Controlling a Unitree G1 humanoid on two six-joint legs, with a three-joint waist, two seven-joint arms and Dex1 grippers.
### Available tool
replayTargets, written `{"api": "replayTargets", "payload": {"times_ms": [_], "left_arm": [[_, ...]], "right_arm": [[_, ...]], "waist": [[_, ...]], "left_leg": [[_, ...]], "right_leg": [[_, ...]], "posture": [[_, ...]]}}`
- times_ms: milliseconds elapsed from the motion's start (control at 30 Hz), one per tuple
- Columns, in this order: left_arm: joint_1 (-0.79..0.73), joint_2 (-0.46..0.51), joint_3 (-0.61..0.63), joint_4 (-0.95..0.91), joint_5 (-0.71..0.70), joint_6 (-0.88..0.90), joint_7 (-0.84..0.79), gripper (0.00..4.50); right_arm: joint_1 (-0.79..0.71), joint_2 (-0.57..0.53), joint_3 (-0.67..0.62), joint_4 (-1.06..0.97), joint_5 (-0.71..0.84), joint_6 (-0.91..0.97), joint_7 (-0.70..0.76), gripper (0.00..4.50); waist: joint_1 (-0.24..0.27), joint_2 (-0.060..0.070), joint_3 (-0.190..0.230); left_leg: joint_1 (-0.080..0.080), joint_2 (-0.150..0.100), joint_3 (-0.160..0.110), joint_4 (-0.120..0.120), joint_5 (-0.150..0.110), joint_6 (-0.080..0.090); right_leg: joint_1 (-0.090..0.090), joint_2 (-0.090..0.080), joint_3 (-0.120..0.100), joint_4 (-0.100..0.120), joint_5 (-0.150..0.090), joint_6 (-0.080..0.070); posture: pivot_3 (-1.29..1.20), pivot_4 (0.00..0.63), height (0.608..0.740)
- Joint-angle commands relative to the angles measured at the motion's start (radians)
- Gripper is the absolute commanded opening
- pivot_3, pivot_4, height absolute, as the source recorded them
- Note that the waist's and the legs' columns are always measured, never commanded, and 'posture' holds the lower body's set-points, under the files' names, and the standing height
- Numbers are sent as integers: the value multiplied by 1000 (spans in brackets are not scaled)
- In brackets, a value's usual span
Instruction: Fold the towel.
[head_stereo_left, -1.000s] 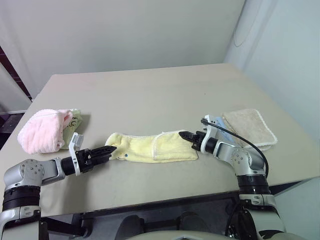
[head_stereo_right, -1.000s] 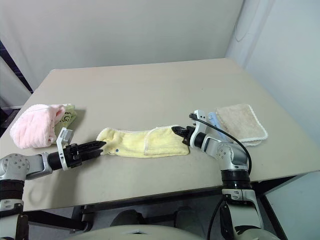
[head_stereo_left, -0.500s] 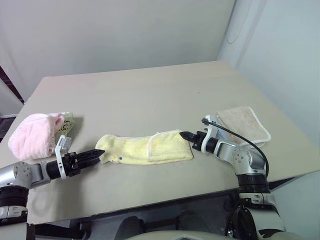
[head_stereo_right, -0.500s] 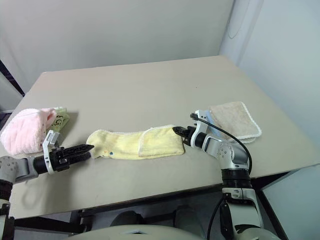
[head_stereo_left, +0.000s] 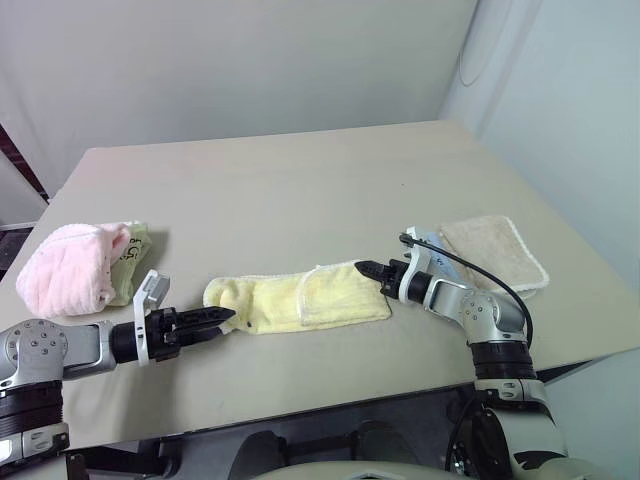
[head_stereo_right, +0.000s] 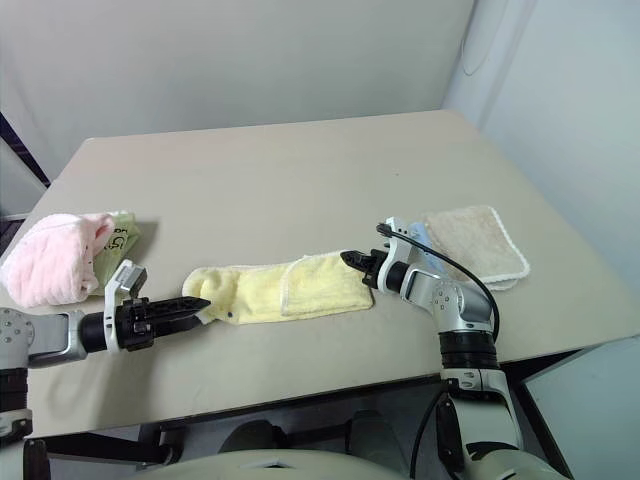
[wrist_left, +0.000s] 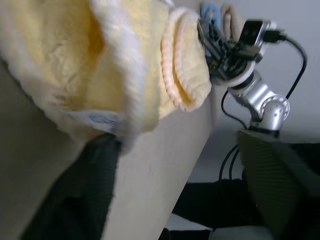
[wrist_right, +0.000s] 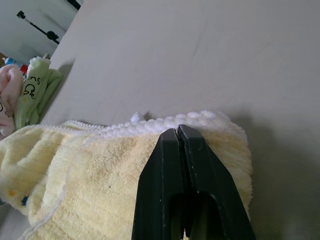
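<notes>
Item: towel (head_stereo_left: 300, 298), pale yellow, lying as a long folded strip near the front edge of the table (head_stereo_left: 300, 190), between the two arms.

Left gripper (head_stereo_left: 222, 316): sitting at the strip's left end. Whether its fingers are closing on the cloth or merely touching it cannot be told.

Right gripper (head_stereo_left: 362, 268): fingers pressed together with no gap between them, tips resting on the strip's right end, not visibly pinching any cloth.

Also on the table: pink cloth (head_stereo_left: 70, 275) with a green item (head_stereo_left: 133, 255) beside it at far left, beige towel (head_stereo_left: 495, 252) at right, just beyond the right arm.

Risks, as judged:
- The left fingers may be catching only the top layer, so a lift would be peeling the fold open.
- The right tips may be slipping off the pile, letting the strip drag instead of folding.
- A pull toward the front edge could be sending the strip off the table.
</notes>
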Motion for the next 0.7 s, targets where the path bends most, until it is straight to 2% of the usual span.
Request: {"api": "replayTargets", "payload": {"times_ms": [33, 267, 567, 700], "left_arm": [[13, 12, 43, -41, -62, 7, 65, 2527], [36, 11, 56, -41, -47, -3, 107, 10], [-12, 16, 20, -32, -35, -35, 80, 10], [-78, 75, -10, 9, -27, -72, 4, 10]], "right_arm": [[-17, -5, -7, -9, 3, 0, 4, 0], [-4, -9, -12, -15, 1, -2, -3, 0], [-1, -14, -20, -23, 5, -10, -2, 0], [14, -23, -32, -70, 28, -7, 17, 0]], "waist": [[0, 0, 0], [2, 0, 0], [1, 0, 0], [2, -1, 0]], "left_leg": [[0, 0, 0, 0, 0, 0], [0, -1, 0, 0, 0, 0], [0, -2, 0, 0, 0, 0], [0, -2, 0, 0, 0, 0]], "right_leg": [[0, 0, 0, 0, 0, 0], [0, 0, 0, 0, -2, -3], [0, 0, 0, 0, -2, -4], [0, 0, 0, 0, -2, -4]], "posture": [[0, 0, 701], [0, 0, 701], [0, 0, 701], [0, 0, 701]]}}
